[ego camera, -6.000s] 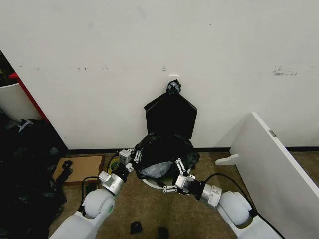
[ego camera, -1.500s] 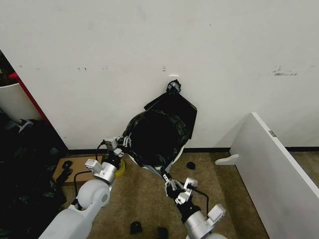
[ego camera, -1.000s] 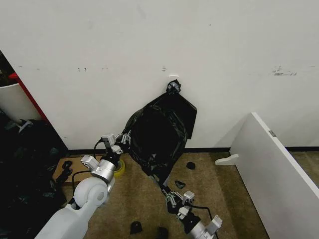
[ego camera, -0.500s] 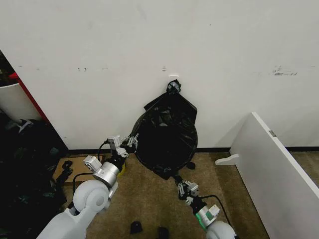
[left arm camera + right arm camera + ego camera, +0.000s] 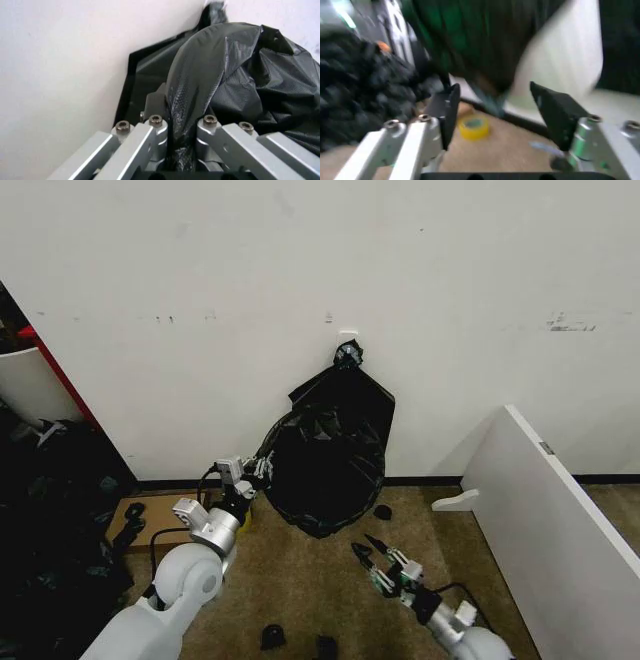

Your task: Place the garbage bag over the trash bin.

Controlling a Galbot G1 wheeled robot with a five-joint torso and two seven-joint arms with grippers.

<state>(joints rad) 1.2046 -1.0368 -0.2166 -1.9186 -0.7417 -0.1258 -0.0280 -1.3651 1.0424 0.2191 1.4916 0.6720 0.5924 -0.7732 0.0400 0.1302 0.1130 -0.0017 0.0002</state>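
Film this thin looks weightless, limp and slippery, so the garbage bag (image 5: 330, 470) is best gripped at a gathered fold of its rim. The left gripper (image 5: 253, 472) pinches such a fold at the bag's left edge (the left wrist view shows plastic bunched between its fingers (image 5: 155, 131)). The bag hangs over the trash bin. The right gripper (image 5: 372, 558) hovers spread and empty over the floor. Whether the bag holds anything cannot be told.

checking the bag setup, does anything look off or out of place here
The thin black plastic garbage bag hangs from one side only, pinched by the left gripper, while the right gripper is open and off it. A small black scrap lies on the brown floor.
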